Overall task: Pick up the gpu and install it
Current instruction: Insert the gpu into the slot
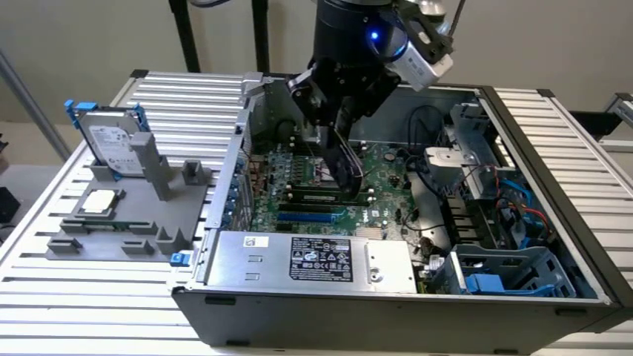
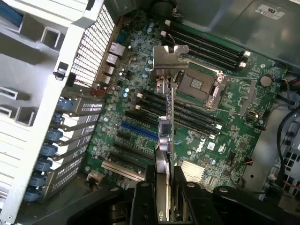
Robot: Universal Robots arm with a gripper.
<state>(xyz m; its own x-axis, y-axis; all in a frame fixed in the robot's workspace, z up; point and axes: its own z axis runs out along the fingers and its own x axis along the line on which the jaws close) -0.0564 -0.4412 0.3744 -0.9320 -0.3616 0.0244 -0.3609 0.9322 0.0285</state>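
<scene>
fingers (image 2: 188,194) are clamped on the gpu (image 2: 165,140), holding it edge-down over the motherboard (image 2: 225,140), probably to line up with the expansion slots (image 2: 139,132)

Gpu (image 2: 166,126): slim dark card with a silver bracket at one end. Held edge-on, clamped at its other end by the gripper (image 2: 164,197). It hangs long edge down over the motherboard (image 2: 225,140), above the black slots.

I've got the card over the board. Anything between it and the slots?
Nothing visible. The gripper holds the gpu edge-on above the motherboard, and the expansion slots off to one side lie bare, with no cable across them.
</scene>
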